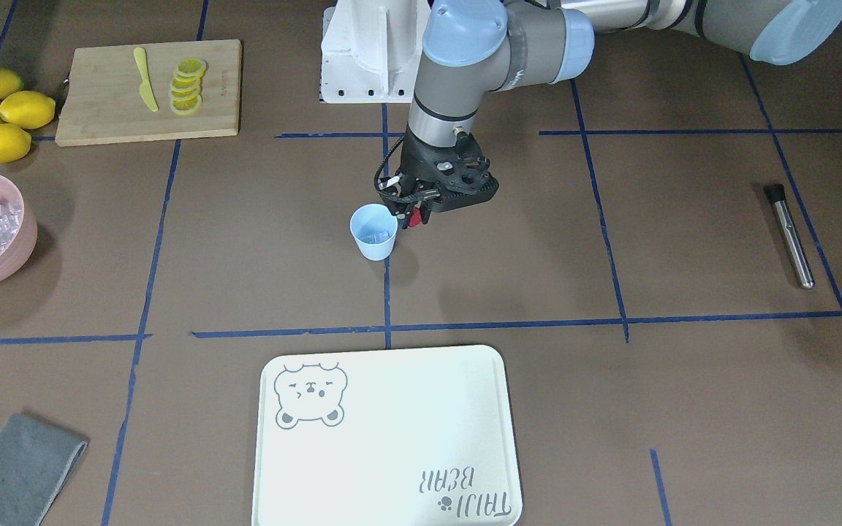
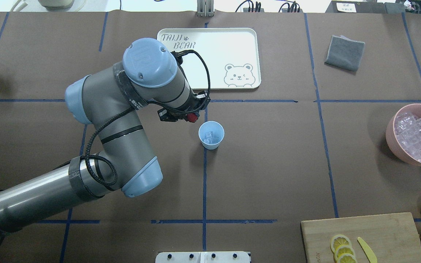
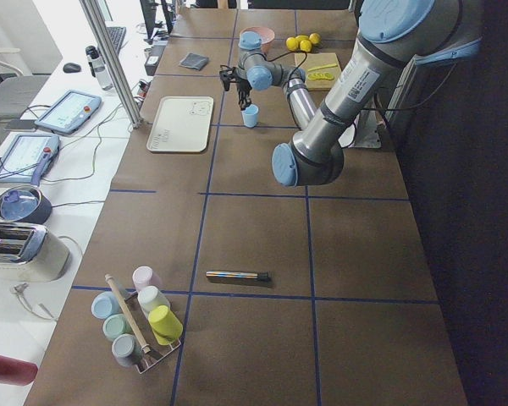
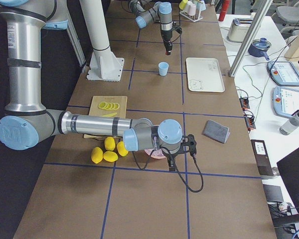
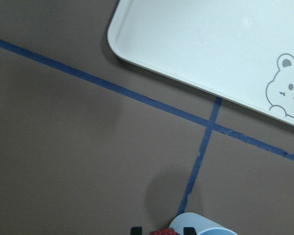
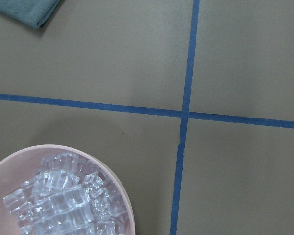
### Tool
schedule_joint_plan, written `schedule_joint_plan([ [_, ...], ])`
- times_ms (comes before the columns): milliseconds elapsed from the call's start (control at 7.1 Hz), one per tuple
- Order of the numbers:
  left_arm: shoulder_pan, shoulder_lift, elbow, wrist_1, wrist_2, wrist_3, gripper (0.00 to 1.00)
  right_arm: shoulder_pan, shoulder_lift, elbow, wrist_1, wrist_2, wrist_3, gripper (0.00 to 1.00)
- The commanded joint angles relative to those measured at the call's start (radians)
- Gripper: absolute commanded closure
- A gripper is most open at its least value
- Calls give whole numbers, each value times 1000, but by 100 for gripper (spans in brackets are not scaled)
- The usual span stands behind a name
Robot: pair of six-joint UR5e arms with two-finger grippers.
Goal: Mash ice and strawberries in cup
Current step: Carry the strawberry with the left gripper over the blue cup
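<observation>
- The left gripper is pinched narrow on the strawberry, which it holds just beside the rim of the cup, on the robot's left of it and not over the mouth.
- The cup stands upright on a tape line at mid-table, with a few cubes of ice in its bottom.
- If the fingers let go here, the berry would likely hit the rim or the table and roll off.
- A sideways move made too low could clip the rim and tip the light cup, spilling the ice.
- The berry is soft, so a hard squeeze may bruise it or make it cling to a pad on release.
- How far the berry sits above the rim is hard to judge. The left wrist view catches only its top, two fingertips and a sliver of the cup at its lower edge.
- The right gripper hangs beside the bowl of spare ice. It is wide open.
- A metal rod, probably the masher, lies well apart from the cup.
</observation>
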Motion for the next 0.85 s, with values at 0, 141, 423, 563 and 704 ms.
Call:
schedule_joint_plan([
  [0,31,-20,31,-22,1,-8,100,3,-5,15,-17,-6,-3,1],
  [141,43,-20,34,-22,1,-10,100,3,-5,14,-17,-9,-3,1],
  [423,62,-43,59,-28,38,-11,99,4,-5,14,-17,-9,-3,1],
  [563,62,-48,63,-28,38,-11,97,4,-5,14,-17,-9,-3,1],
  [704,62,-48,63,-28,38,-10,90,4,-5,14,-17,-9,-3,1],
])
